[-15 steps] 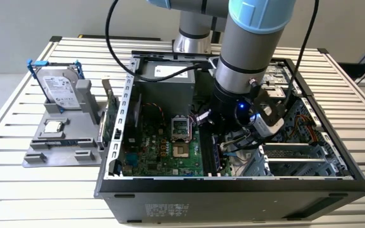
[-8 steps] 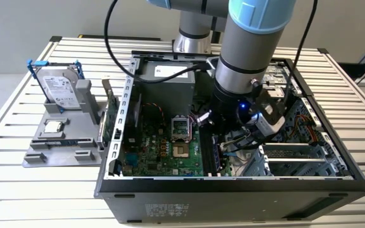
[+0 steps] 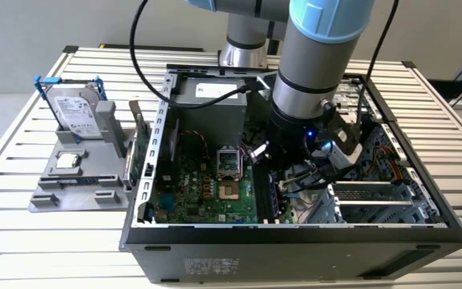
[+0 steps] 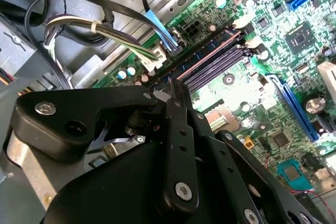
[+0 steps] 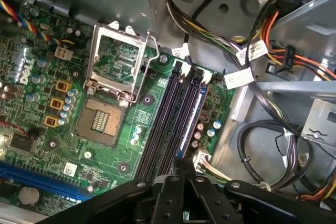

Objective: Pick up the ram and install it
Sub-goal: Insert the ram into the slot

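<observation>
The ram (image 5: pixel 193 111) is a thin blue stick standing edge-up in the outermost of the black memory slots (image 5: pixel 163 119) on the green motherboard (image 5: pixel 105 145). My gripper (image 5: pixel 179 163) hovers right over one end of that slot row, its black fingers pressed together; whether the tips touch the ram I cannot tell. In the second wrist view the gripper (image 4: pixel 176 85) points down at the same slots (image 4: pixel 218 64). In the exterior view the arm (image 3: pixel 311 90) reaches down into the open computer case (image 3: pixel 295 241), above the slots (image 3: pixel 273 198).
Bundled cables (image 5: pixel 252 51) lie close beside the slots. The open processor socket (image 5: pixel 113 93) sits on their other side. Outside the case, at the exterior view's left, a hard drive in a blue frame (image 3: pixel 79 114) stands on a grey holder, with a green card (image 3: pixel 142 150) beside it.
</observation>
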{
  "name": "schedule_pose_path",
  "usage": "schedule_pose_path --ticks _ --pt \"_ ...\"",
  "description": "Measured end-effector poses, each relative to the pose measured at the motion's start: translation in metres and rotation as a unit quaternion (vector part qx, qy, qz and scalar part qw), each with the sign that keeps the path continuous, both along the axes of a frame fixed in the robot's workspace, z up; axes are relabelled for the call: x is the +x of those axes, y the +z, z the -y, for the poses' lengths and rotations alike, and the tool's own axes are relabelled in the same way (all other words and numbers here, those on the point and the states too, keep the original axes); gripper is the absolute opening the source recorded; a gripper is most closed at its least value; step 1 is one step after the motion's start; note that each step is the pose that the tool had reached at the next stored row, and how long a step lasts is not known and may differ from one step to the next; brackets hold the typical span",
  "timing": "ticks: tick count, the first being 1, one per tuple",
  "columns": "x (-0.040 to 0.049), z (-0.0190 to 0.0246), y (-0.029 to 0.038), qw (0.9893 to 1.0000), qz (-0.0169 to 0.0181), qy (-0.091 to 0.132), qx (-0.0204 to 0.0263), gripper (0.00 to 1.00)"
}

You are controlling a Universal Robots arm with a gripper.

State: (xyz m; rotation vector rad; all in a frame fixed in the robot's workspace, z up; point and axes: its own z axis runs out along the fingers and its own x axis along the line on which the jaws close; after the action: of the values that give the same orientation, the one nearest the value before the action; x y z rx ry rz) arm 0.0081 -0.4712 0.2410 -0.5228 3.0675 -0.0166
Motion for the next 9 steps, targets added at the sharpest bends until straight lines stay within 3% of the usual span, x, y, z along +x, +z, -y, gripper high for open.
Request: schedule_pose_path --ticks 9 --pt "0.0000 0.0000 0.0000 0.9990 0.0000 0.045 0.0000 0.00"
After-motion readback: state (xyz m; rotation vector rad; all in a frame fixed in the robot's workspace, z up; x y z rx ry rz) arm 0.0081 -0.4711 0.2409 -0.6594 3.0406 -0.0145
